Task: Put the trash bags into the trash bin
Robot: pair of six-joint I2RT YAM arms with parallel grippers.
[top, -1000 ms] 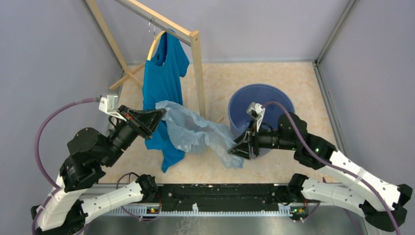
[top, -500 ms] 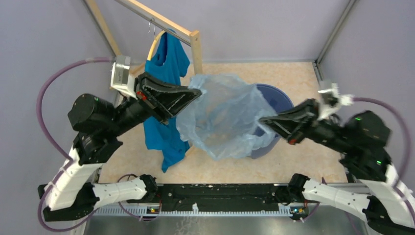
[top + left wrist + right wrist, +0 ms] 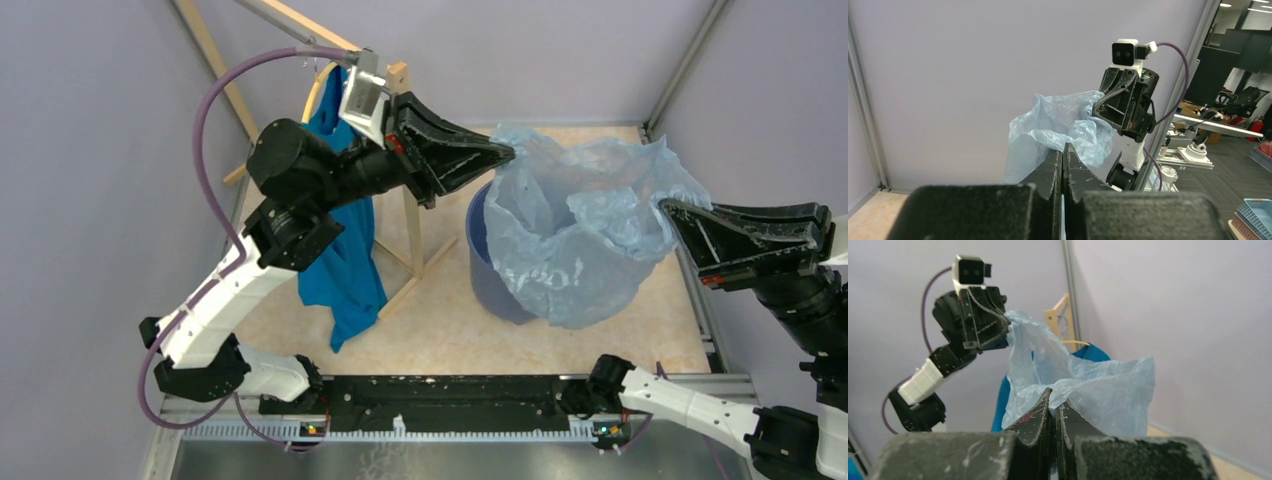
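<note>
The pale-blue translucent trash bag (image 3: 575, 235) hangs stretched between both grippers, high above the round blue trash bin (image 3: 482, 240), which it mostly hides. My left gripper (image 3: 508, 152) is shut on the bag's left rim; in the left wrist view the film (image 3: 1058, 127) bunches at its closed tips (image 3: 1063, 146). My right gripper (image 3: 664, 207) is shut on the bag's right rim; the right wrist view shows the bag (image 3: 1088, 390) pinched at its tips (image 3: 1054, 393). The bag's bottom droops over the bin's front.
A teal T-shirt (image 3: 345, 255) hangs on a wooden rack (image 3: 405, 150) to the left of the bin, under my left arm. Grey walls close the back and both sides. The metal corner post (image 3: 685, 65) stands at the back right.
Both arms have lifted and carried the bag back and to the right, from beside the bin to above it. The bag has spread open wider between the grippers.
</note>
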